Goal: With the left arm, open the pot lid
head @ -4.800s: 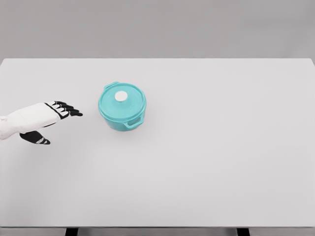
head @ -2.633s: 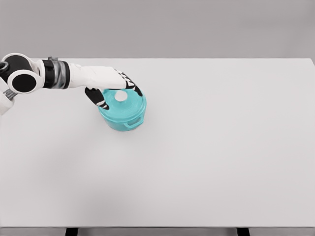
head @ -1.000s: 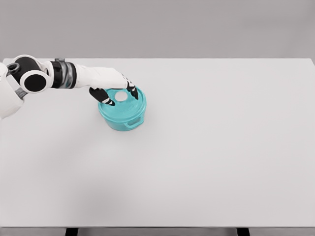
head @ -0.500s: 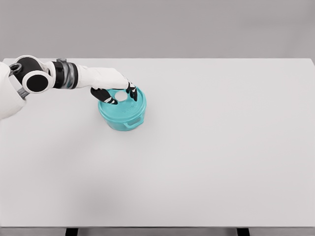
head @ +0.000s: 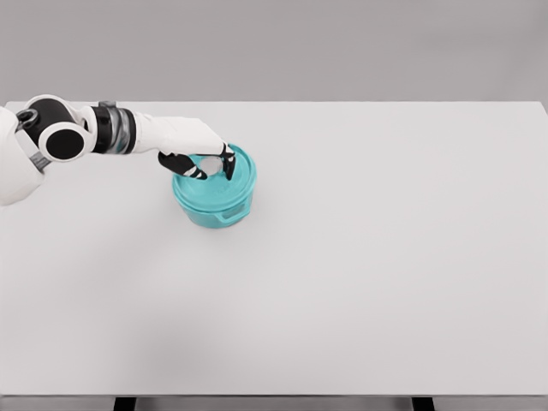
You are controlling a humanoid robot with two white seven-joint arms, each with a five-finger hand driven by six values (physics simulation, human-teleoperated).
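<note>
Head view is showing the counter [head: 360,257] bearing the teal pot [head: 212,204] directly beneath the left robot hand [head: 204,158], which is grasping the lid [head: 238,175] knob; lid appears slightly raised, removal remaining.

A teal pot [head: 211,204] stands upright, its teal lid [head: 229,171] on top.

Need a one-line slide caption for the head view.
Left hand closes on the white knob of the teal pot lid on the white table.
</note>
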